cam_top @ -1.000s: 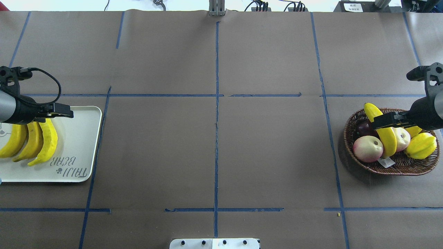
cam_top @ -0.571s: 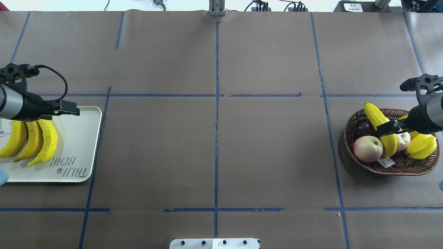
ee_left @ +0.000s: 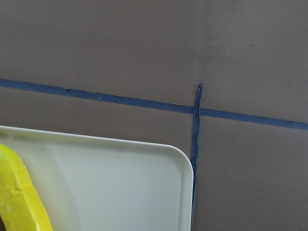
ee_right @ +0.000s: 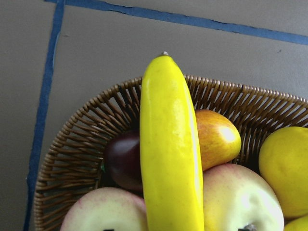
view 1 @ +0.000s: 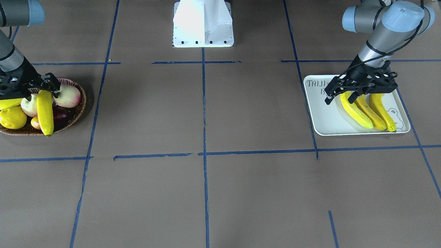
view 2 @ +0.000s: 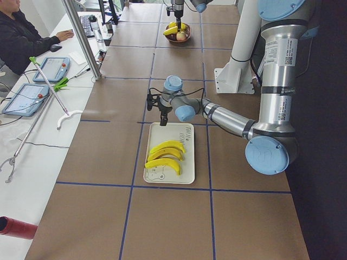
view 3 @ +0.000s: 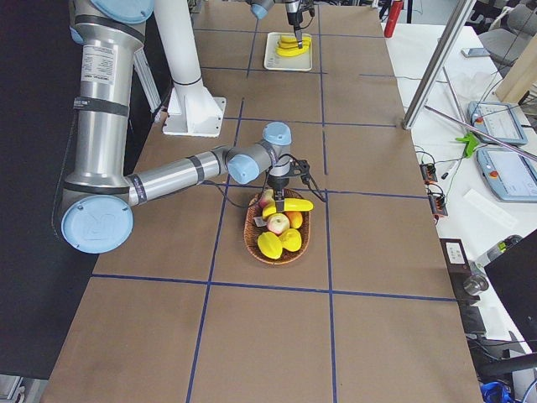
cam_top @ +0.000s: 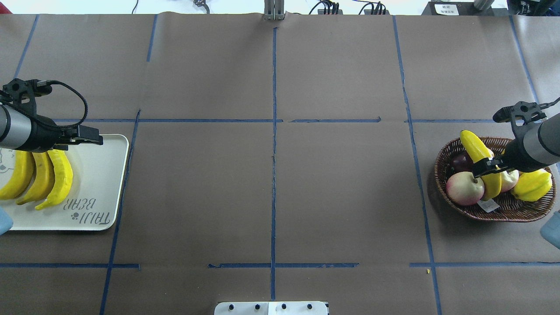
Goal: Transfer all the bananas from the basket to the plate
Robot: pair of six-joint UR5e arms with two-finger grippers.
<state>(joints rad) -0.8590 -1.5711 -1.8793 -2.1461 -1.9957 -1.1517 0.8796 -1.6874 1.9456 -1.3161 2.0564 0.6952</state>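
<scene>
At the counter's right end, in the basket (cam_top: 503, 213), my right jaws are straddling the last banana (cam_top: 471, 143) across its long axis; I cannot tell whether they are clamping.

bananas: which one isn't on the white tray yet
The banana lying across the other fruit in the wicker basket, with the right gripper around its middle. The other three bananas lie side by side on the white tray.

The plate (cam_top: 100, 175) runs off the overhead view's left edge.
</scene>
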